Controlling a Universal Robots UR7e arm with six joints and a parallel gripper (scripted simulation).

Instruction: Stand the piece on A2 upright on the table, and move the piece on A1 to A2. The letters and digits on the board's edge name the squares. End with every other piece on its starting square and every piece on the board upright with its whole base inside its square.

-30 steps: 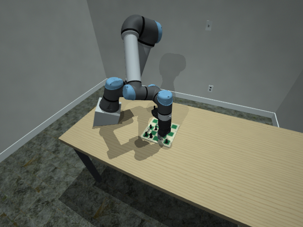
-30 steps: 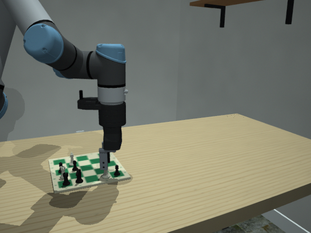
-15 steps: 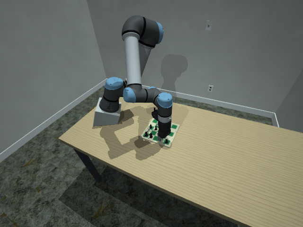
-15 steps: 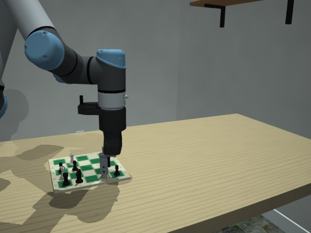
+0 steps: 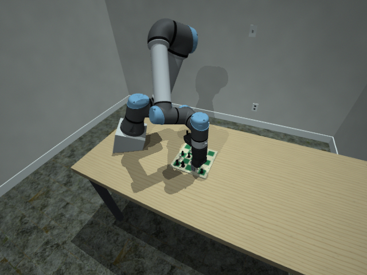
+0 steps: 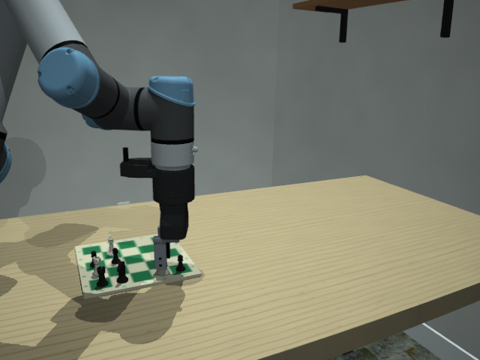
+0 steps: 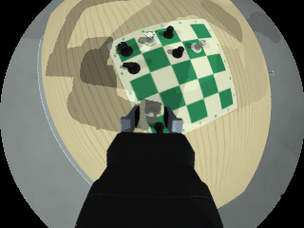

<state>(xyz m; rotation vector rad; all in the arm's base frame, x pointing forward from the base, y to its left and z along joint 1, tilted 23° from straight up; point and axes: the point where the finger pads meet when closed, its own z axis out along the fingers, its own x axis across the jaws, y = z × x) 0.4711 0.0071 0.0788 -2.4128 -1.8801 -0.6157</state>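
Observation:
A small green and white chessboard (image 5: 211,153) (image 6: 141,276) (image 7: 209,85) lies on the wooden table (image 6: 310,240). My gripper (image 5: 194,169) (image 6: 161,266) (image 7: 151,112) is open and lowered upright onto the board's near edge. Its fingers stand on either side of a white piece (image 6: 162,272) (image 7: 152,109), which stands upright on its square. A black pawn (image 5: 201,171) (image 6: 180,263) (image 7: 160,128) stands on the corner square right beside it. The board's letters and digits are too small to read.
Several black pieces (image 6: 121,271) (image 7: 129,67) and two white ones (image 6: 110,244) (image 7: 198,45) stand clustered at the board's other end. The arm's grey base block (image 5: 128,142) sits at the table's far left.

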